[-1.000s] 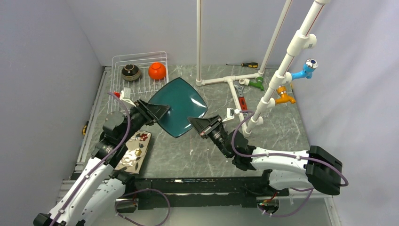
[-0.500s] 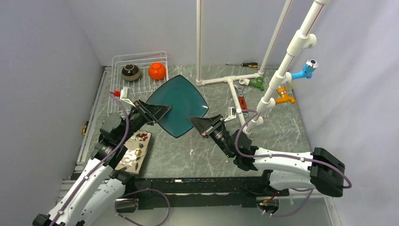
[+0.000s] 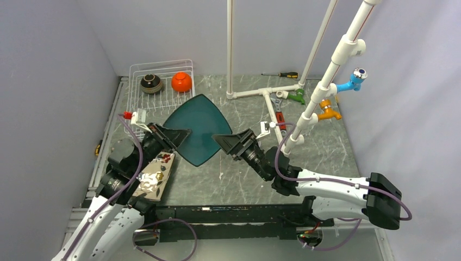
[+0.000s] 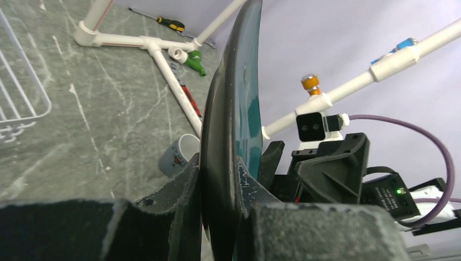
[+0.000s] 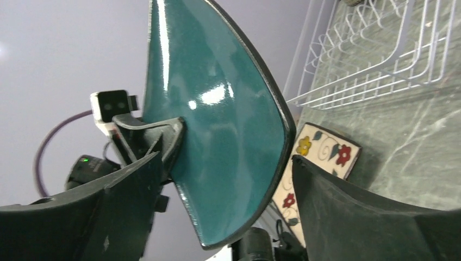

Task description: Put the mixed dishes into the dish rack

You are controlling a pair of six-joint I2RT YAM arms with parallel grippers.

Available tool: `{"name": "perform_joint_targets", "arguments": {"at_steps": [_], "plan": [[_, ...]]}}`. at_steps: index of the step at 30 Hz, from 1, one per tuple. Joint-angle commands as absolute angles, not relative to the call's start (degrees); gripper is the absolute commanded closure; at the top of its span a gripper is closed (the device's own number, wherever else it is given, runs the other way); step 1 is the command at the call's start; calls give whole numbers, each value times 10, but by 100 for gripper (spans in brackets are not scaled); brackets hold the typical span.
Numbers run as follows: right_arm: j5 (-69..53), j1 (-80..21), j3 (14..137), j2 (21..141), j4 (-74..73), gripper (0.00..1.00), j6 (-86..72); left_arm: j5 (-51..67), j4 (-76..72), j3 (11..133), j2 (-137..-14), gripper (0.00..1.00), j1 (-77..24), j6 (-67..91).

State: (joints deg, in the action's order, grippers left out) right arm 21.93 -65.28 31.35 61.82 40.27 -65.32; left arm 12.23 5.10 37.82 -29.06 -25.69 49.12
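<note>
- Overhead, your dark teal rounded-square plate hangs tilted, off the table, near the white wire dish rack.
- Left wrist view: left gripper clamped on its rim.
- Right wrist view: right gripper spread wide around it.

Top camera looks down from above and behind the near edge, covering most of the table. Both wrist cameras sit close to the teal plate, facing each other across it; all three views share it.
</note>
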Motion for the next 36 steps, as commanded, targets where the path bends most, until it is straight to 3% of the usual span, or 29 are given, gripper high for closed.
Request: {"name": "perform_joint_targets", "arguments": {"at_steps": [1, 12, 18, 25, 36], "plan": [[213, -648, 354, 623, 336, 3, -673, 81, 18, 458, -276, 100, -258, 445], [156, -613, 364, 634, 279, 0, -682, 2, 76, 539, -306, 100, -257, 327], [124, -584, 340, 606, 259, 0, -663, -117, 80, 552, -318, 100, -257, 218], [110, -555, 327, 561, 206, 0, -627, -247, -53, 512, -361, 100, -250, 53], [80, -549, 314, 532, 162, 0, -614, -220, -205, 479, -473, 100, -132, 17]]}}
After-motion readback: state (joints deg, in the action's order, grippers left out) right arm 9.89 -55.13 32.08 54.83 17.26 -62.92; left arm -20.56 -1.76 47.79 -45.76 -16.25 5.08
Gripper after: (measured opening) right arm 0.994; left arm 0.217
